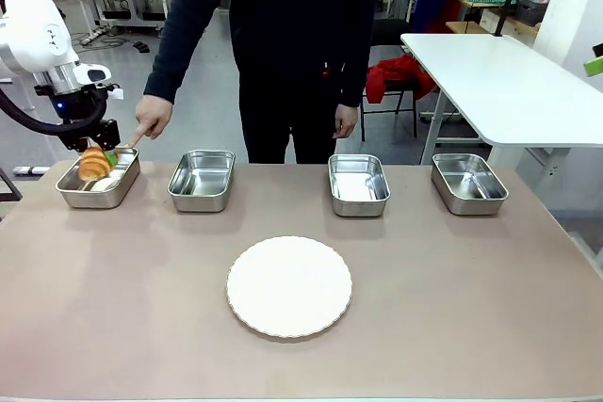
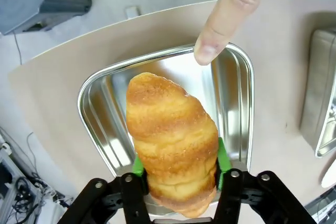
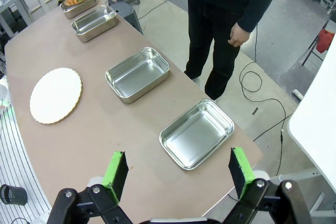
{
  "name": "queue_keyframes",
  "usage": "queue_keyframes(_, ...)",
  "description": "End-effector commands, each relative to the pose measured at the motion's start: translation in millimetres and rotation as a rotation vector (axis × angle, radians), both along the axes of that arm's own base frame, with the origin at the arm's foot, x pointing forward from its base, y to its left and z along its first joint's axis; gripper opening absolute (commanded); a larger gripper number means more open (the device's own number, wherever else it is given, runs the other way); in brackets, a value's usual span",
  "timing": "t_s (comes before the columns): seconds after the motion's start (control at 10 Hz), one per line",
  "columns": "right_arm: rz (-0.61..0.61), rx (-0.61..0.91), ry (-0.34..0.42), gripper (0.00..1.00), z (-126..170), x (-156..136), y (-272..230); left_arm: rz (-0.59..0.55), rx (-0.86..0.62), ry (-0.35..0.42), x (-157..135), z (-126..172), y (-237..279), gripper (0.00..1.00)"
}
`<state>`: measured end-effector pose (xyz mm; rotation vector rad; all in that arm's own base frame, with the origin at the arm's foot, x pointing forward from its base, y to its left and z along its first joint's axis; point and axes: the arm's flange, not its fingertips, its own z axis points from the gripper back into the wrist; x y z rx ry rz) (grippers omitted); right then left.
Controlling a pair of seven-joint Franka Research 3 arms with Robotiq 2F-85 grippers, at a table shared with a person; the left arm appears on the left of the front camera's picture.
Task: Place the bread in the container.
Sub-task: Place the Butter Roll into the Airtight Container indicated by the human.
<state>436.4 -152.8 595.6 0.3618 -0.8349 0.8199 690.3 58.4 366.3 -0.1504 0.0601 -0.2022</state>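
The left tool (image 2: 181, 182) pinches the golden-brown ridged croissant (image 2: 170, 137) just above the shiny rectangular steel pan (image 2: 94, 108) a finger (image 2: 231, 9) indicates (right tool (image 3: 178, 169) spread, idle), so the next move is probably lowering and releasing.

The far-left container (image 1: 98, 179) is crowded: the left pincer (image 2: 181, 174) hangs over it clamped on the bread (image 2: 170, 140), and the person's pointing finger (image 2: 223, 22) presses at its far rim (little room to slip past there). The other three pans stand open and apart along the far side. The white plate (image 1: 289, 286) sits alone mid-surface, with bare surface (image 1: 471, 308) around it.
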Motion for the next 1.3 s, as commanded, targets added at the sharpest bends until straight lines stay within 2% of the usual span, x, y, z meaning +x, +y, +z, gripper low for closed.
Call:
queue_keyframes(0.0,0.006,0.014,-0.015,1.0,2,0,0,-0.002,-0.018,-0.012,-2,-1,-1,1.0)
queue_keyframes(0.5,0.006,0.014,-0.015,1.0,2,0,0,-0.015,-0.025,-0.032,-7,8,-5,1.0)
queue_keyframes(0.6,0.006,0.014,-0.015,1.0,2,0,0,0.017,-0.04,-0.05,-7,10,-7,1.0)
queue_keyframes(0.7,0.006,0.014,-0.015,1.0,2,0,0,0.023,-0.039,-0.03,-11,13,-10,1.0)
queue_keyframes(0.8,0.006,0.014,-0.015,1.0,2,0,0,0.0,-0.009,-0.018,0,8,-4,1.0)
queue_keyframes(1.2,0.006,0.014,-0.015,1.0,2,0,0,0.005,-0.017,-0.018,0,7,-5,1.0)
